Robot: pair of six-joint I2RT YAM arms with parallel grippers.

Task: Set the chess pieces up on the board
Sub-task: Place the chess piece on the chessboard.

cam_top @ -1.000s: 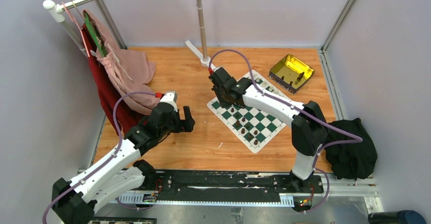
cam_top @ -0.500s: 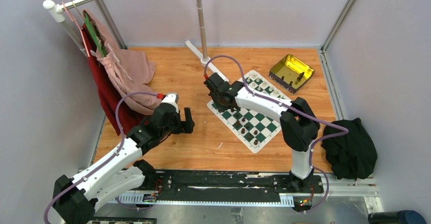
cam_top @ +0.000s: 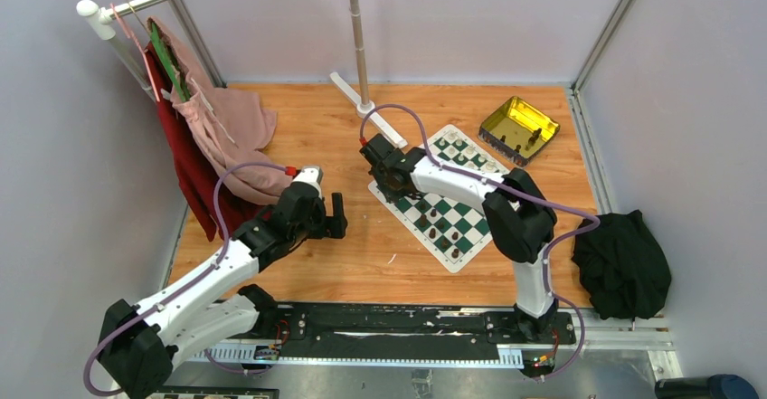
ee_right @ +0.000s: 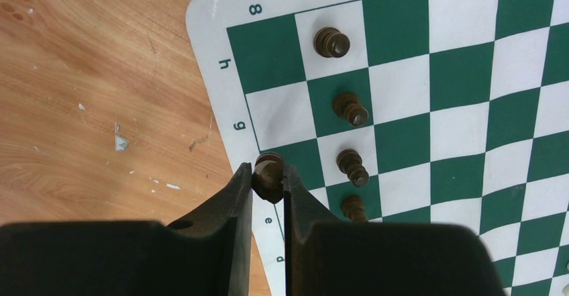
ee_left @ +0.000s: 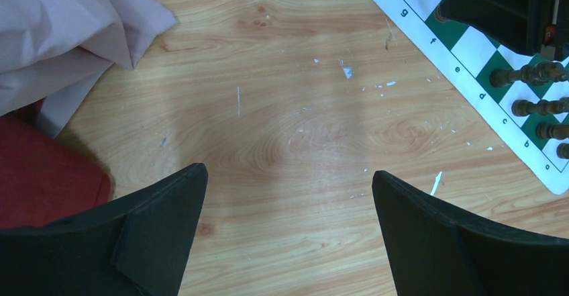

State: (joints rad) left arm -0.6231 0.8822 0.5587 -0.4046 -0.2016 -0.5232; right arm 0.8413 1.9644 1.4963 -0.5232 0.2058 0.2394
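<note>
Wrist view: right jaws clamped on 1 dark brown piece (ee_right: 268,175), held at their tips over the board (ee_right: 463,135) edge near the g mark. 4 dark pawns (ee_right: 351,108) stand in a row just right of the tips. Meanwhile left jaws wide apart, nothing between them, over the worktop (ee_left: 282,108).

Step, likely: placing a back-row piece. Next: settle it upright on the square beside the pawns, release without nudging them.

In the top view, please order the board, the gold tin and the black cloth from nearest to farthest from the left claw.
From the left claw:
1. Board, just to its right.
2. Gold tin, far right corner.
3. Black cloth, right table edge.
</note>
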